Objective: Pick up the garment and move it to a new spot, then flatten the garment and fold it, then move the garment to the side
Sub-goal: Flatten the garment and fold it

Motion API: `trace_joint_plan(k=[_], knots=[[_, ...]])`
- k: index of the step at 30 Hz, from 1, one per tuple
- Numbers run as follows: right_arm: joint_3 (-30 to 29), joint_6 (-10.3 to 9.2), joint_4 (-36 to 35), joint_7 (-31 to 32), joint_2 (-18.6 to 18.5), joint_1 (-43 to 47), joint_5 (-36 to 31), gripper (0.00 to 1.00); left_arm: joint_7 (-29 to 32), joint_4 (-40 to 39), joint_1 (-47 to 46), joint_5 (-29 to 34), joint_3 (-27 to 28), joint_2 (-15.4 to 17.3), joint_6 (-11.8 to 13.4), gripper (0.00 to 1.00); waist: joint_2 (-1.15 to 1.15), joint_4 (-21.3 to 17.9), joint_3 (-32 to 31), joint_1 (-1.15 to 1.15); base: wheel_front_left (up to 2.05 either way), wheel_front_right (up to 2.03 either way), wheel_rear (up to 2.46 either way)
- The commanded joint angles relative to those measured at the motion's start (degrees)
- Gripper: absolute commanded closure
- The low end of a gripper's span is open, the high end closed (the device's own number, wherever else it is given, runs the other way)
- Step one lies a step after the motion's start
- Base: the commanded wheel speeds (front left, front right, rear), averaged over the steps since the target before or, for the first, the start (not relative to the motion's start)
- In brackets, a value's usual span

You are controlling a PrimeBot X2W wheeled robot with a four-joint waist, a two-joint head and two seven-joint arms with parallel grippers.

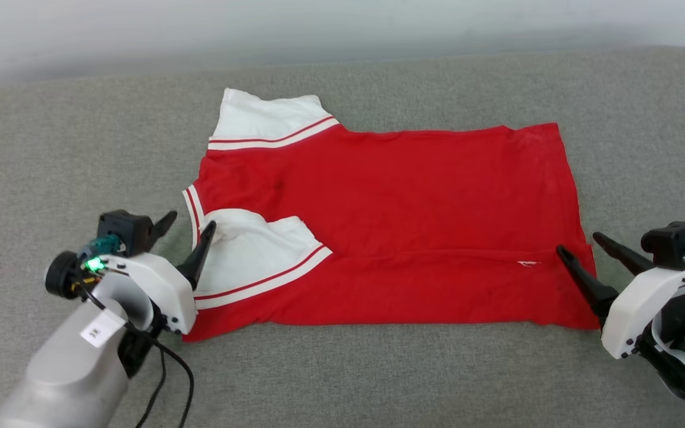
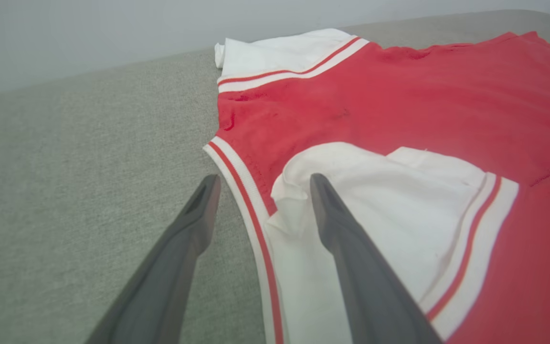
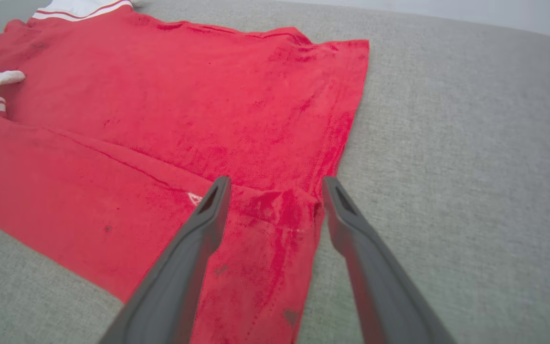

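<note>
The garment (image 1: 408,196) lies flat on the grey fabric surface (image 1: 51,148), collar toward the robot's left and hem toward its right. Its near edge is folded up over the body, the near sleeve (image 1: 259,249) lies on the red cloth, and the far sleeve (image 1: 265,119) is spread outward. The left tool (image 1: 190,222) has its fingers apart astride the striped collar trim (image 1: 192,208), and the right tool (image 1: 578,242) has its fingers apart astride the hem's near corner; neither clamps the cloth.

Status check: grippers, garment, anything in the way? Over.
Both open: left gripper straddles collar edge, right gripper straddles hem edge. The garment lies flat on grey cushion, near side folded in. No obstacles seen.
</note>
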Motion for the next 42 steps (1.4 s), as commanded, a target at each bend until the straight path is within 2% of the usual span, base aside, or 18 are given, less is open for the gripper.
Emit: trace_joint_plan(k=[1,4,8,18,23,26,32,42], knots=[[-0.29,-0.05,-0.34,-0.53,-0.44,0.03,-0.41,0.00,-0.08,-0.58,-0.97,-0.30,-0.23,0.76,-0.01,0.00,0.00,0.36,-0.80,0.00,0.00,0.00,0.00],[-1.30,-0.05,-1.59,-1.27,-0.61,1.28,-0.91,0.00,1.32,-3.10,-2.04,-0.14,-1.57,3.00,-0.02,0.00,0.00,0.84,-1.92,0.00,0.00,0.00,0.00],[-2.37,-0.05,-3.39,-0.87,-0.81,2.61,-1.93,0.00,7.30,-7.86,-2.93,-2.60,-3.43,6.10,-0.02,0.00,0.00,1.30,-2.83,0.00,0.00,0.00,0.00],[-5.00,-0.05,-6.59,1.57,-0.15,4.97,-4.07,0.00,36.49,-16.15,-5.71,-15.72,-7.07,12.23,-0.03,0.00,0.00,1.82,-3.73,0.00,0.00,0.00,0.00],[-5.56,-0.05,-7.54,2.63,0.69,5.35,-4.63,0.00,48.97,-18.80,-6.52,-20.25,-8.99,13.51,-0.04,0.00,0.00,1.40,-3.74,0.00,0.00,0.00,0.00],[-5.77,-0.05,-7.76,3.02,1.30,5.68,-4.63,0.00,53.86,-20.07,-6.69,-21.82,-9.99,14.22,-0.03,0.00,0.00,0.96,-3.44,0.00,0.00,0.00,0.00],[-5.44,-0.05,-8.04,3.21,2.12,5.15,-4.71,0.00,58.22,-20.44,-5.46,-20.11,-13.31,14.64,0.36,0.00,0.00,-0.29,-2.47,0.00,0.00,0.00,0.00],[-4.58,-0.05,-7.40,2.81,2.86,3.92,-4.64,0.00,56.84,-16.33,-2.72,-17.21,-17.66,12.79,0.10,0.00,0.00,-1.83,-1.12,0.00,0.00,0.00,0.00]])
